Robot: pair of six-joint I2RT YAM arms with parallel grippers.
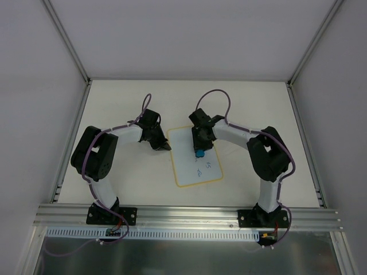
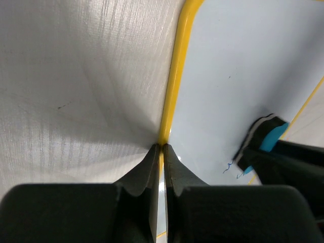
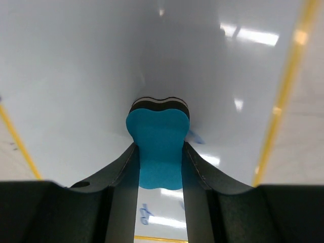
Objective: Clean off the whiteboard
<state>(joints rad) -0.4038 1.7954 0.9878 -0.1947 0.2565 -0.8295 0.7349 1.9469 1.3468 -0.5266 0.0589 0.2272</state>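
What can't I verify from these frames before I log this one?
Top view: blue writing on the whiteboard is too small to read.
Right wrist view: the eraser in the right hand hides its own wiping face; contact with the board unclear.
Left wrist view: the shut left hand hides whether its tips press the whiteboard.

Flat yellow-rimmed whiteboard [image 1: 183,161], blue marks, perhaps writing.

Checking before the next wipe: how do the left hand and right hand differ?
The left hand is shut empty; the right hand is shut on the blue eraser. The left hand's tips sit at the yellow rim of the whiteboard; the right hand is over its white face. Both are down at the board.
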